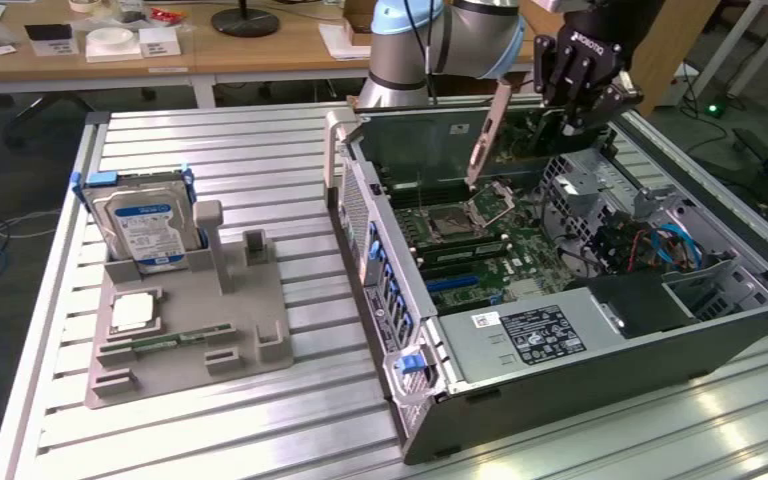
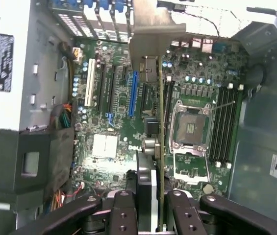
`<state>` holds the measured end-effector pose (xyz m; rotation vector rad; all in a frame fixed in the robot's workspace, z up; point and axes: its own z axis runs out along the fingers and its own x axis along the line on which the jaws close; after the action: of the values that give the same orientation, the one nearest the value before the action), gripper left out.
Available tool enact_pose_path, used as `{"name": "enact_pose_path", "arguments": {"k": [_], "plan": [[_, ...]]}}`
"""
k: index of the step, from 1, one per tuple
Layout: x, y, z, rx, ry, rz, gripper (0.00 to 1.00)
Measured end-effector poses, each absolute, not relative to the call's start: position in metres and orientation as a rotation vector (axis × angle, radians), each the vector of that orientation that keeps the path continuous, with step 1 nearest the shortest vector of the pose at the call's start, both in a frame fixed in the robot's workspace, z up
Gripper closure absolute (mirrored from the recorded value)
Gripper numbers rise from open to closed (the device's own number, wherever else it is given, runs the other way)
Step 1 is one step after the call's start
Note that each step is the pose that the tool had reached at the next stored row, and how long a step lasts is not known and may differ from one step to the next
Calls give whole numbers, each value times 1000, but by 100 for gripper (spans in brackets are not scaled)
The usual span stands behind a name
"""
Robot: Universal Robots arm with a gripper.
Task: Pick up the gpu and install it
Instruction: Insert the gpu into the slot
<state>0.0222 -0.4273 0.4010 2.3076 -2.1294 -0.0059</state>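
2 fingers [image 2: 123, 215] around gpu [image 2: 147, 185], above motherboard [image 2: 95, 169]

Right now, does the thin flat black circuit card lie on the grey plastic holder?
No, the black circuit card is clamped between the fingers above the green motherboard.

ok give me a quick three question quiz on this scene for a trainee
1. True or false: the gripper has its jaws closed on the gpu, holding it over the open computer case.
2. Where is the hard drive? A) inside the case B) upright in the grey holder beside the case C) in the jaws
3. Fill in: in the wrist view, the board seen directly beneath the gpu is the ___.

Key: 1 true; 2 B; 3 motherboard
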Motion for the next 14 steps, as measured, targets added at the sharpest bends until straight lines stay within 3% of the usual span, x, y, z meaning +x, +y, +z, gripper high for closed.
{"name": "enact_pose_path", "arguments": {"k": [14], "plan": [[0, -423, 380, 2223, -2235, 35, 72]]}}
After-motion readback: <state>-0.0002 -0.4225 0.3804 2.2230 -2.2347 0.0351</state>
